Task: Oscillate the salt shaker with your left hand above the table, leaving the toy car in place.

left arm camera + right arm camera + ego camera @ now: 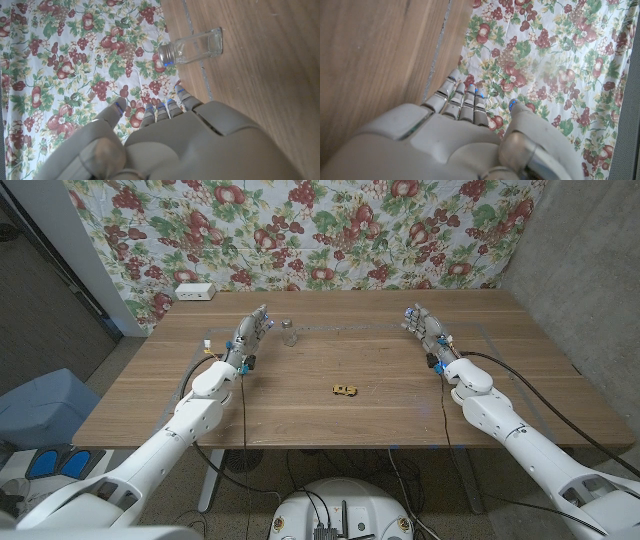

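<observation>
A: Okay, salt shaker [288,333]?
B: Upright on the counter [330,420], just beside the left hand [250,335], not touching. Hand holds nothing, fingers apart.
A: Handling?
B: Clear glass probably: rigid, light, slick, breakable. Grip mid-body, below the cap.
A: Toy car [346,390]?
B: Well apart from the shaker. Right hand [425,326] also empty.

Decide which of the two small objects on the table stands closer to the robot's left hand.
The clear salt shaker, standing upright just beside the left hand near the table's far edge. The toy car lies apart, toward the table's middle.
</observation>
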Motion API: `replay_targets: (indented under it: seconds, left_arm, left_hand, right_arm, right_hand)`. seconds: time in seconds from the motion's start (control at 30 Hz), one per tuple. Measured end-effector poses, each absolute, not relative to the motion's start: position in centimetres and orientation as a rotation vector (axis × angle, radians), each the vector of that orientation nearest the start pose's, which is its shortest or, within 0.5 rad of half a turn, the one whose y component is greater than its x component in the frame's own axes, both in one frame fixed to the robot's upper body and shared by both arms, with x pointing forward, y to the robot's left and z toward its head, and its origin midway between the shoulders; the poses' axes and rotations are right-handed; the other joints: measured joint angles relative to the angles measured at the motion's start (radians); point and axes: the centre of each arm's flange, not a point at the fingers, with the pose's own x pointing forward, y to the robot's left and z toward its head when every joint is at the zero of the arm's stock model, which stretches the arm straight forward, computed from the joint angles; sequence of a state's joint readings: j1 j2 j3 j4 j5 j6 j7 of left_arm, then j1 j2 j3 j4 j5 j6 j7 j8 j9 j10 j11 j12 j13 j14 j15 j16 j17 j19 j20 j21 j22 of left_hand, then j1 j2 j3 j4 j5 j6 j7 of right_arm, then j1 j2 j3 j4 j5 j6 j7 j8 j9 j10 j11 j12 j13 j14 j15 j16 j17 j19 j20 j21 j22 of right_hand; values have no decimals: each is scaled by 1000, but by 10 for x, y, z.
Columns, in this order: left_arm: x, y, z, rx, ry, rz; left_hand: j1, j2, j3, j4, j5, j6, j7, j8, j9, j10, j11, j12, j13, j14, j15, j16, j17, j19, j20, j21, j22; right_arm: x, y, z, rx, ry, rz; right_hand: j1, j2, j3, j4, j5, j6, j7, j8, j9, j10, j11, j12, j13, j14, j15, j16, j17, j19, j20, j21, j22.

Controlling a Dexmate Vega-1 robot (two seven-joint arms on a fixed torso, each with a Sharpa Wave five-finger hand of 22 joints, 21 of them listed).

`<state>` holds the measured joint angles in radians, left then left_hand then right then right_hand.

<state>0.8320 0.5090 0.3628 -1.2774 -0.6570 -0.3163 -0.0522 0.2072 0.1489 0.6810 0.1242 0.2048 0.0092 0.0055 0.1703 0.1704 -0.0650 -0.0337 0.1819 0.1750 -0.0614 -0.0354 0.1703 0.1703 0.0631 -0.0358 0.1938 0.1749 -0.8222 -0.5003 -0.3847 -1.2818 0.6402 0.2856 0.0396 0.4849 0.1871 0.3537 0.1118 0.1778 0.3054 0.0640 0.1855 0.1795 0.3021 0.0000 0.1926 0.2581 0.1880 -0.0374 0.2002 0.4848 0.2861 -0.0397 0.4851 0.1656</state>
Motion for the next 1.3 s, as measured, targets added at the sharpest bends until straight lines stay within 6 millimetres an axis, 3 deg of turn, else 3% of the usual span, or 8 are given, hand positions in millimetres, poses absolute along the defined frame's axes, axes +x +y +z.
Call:
replay_targets:
  seconds: [0.3, 0.47, 0.67, 0.83, 1.03, 1.3]
  left_arm:
    - [651, 302, -25, -53, -627, -196]
    - [651, 303, -27, -58, -630, -188]
    - [651, 304, -28, -54, -632, -174]
    - [652, 305, -28, -39, -634, -160]
    - [654, 306, -26, -21, -634, -147]
    - [656, 309, -22, 40, -625, -112]
  left_hand:
    - [0, 0, 5, -3, 0, 0, 0, 0, 0, -5, -5, 0, 0, -3, 3, 0, 0, 0, 0, 0, 0]
    - [0, 0, 9, -7, 0, 0, 0, 0, 0, -5, -5, 0, 0, -3, 3, 2, 0, 0, 0, 0, 0]
    - [0, 0, 11, -13, 0, 4, -4, 4, 0, -5, -6, 6, 0, 1, -1, 4, -2, 16, -2, 6, 0]
    - [5, -5, -1, -62, -9, 29, -28, 11, 0, 19, -12, 8, 0, 24, 2, 8, -8, 45, -1, 13, 0]
    - [22, -22, -14, -115, -20, 56, -49, 11, 0, 35, -23, 15, 0, 62, 4, 8, -7, 74, 24, 17, 0]
    - [55, -42, -8, -187, -24, 61, -54, 11, 0, 45, -23, 15, 0, 76, 7, 8, -5, 91, 30, 21, 0]
  right_arm:
    - [663, -279, -30, 28, -570, 232]
    - [664, -279, -31, 28, -567, 233]
    - [665, -279, -32, 25, -565, 233]
    - [666, -279, -31, 24, -566, 231]
    - [666, -278, -30, 23, -567, 226]
    - [667, -276, -31, 21, -566, 218]
  right_hand:
    - [13, 13, 11, 0, 0, 0, 1, 0, 0, 5, 5, 0, -3, 0, 0, 0, -7, 0, 0, 0, 0]
    - [15, -8, 15, -4, 0, 5, 5, 0, 0, 5, 5, 0, -3, 0, 0, 0, -12, 7, 7, 0, 0]
    - [15, -8, 21, -10, 0, 5, 5, 0, 0, 11, 11, 0, -7, 6, -5, 0, -12, 7, 8, -5, 0]
    - [13, -6, 21, -10, 0, 7, 7, 0, 0, 11, 11, 0, -7, 11, 0, 0, -17, 10, 11, -5, 0]
    - [5, 2, 25, -14, 0, 11, 11, 0, 0, 11, 11, 4, -12, 11, 0, 3, -17, 10, 11, -13, 0]
    - [5, 3, 26, -21, 0, 11, 11, 0, 0, 16, 16, 4, -12, 11, 0, 8, -17, 17, 18, -13, 0]
